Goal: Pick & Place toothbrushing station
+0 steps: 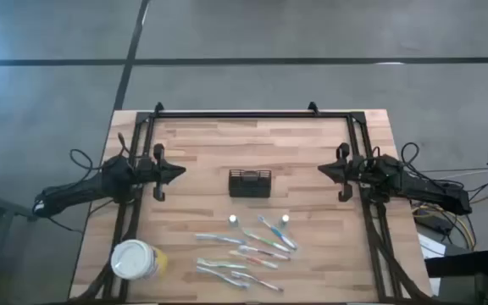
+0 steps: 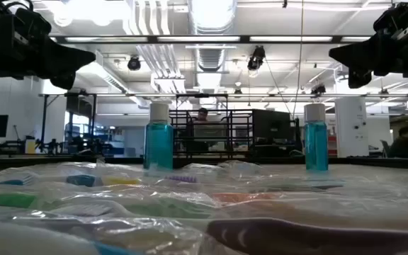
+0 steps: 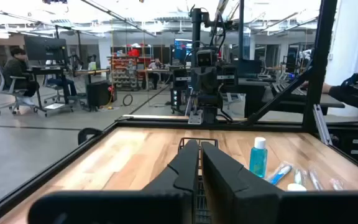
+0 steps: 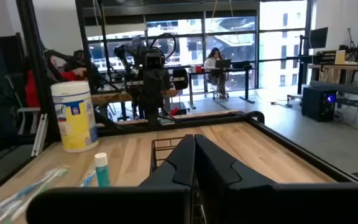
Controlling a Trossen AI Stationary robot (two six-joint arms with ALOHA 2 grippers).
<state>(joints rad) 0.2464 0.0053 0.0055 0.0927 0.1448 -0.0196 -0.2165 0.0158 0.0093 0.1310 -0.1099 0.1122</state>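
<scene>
The toothbrushing station, a small black mesh caddy (image 1: 250,183), stands on its base at the middle of the wooden table; it also shows behind the fingers in the left wrist view (image 3: 198,144) and the right wrist view (image 4: 166,149). My left gripper (image 1: 181,170) is shut and empty, raised to the caddy's left. My right gripper (image 1: 321,169) is shut and empty, raised to the caddy's right. Both point at the caddy.
Several wrapped toothbrushes (image 1: 248,250) lie toward the near edge. Two small blue bottles with white caps (image 1: 233,220) (image 1: 285,219) stand between them and the caddy. A round white tub with a yellow label (image 1: 135,260) stands at the near left corner. A black frame (image 1: 252,114) rims the table.
</scene>
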